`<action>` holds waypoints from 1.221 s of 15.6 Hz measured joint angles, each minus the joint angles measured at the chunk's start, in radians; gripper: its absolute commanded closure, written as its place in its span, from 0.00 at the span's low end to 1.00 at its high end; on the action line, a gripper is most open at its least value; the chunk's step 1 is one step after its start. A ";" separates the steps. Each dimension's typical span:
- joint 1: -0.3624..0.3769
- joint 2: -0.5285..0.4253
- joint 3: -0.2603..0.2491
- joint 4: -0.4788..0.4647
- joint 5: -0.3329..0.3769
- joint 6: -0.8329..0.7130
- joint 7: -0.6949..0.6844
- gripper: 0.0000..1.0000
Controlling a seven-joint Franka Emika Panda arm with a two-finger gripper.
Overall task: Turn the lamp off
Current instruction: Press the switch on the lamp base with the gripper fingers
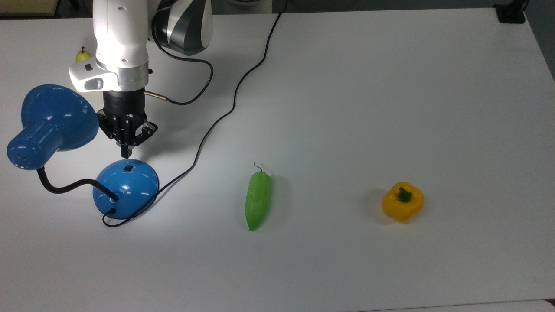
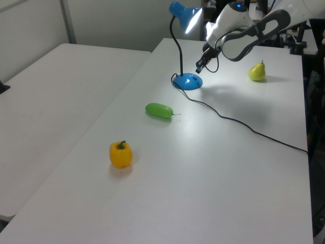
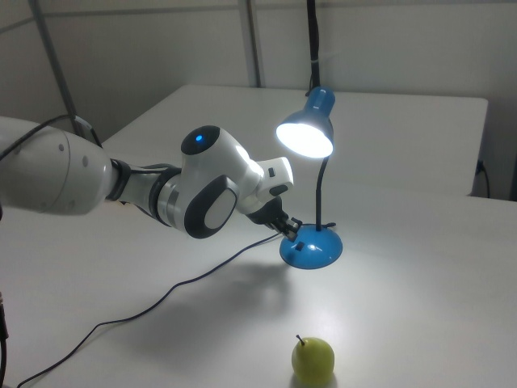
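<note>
No readable text, label, brand, number or sign can be made out anywhere in these shots, honestly.
</note>
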 measured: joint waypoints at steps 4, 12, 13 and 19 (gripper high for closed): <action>0.000 0.018 0.000 -0.002 0.000 0.010 0.002 1.00; 0.000 0.060 0.000 -0.002 0.000 0.079 0.002 1.00; 0.000 0.061 0.000 -0.002 0.000 0.081 0.002 1.00; 0.000 0.062 0.000 0.006 0.000 0.082 0.002 1.00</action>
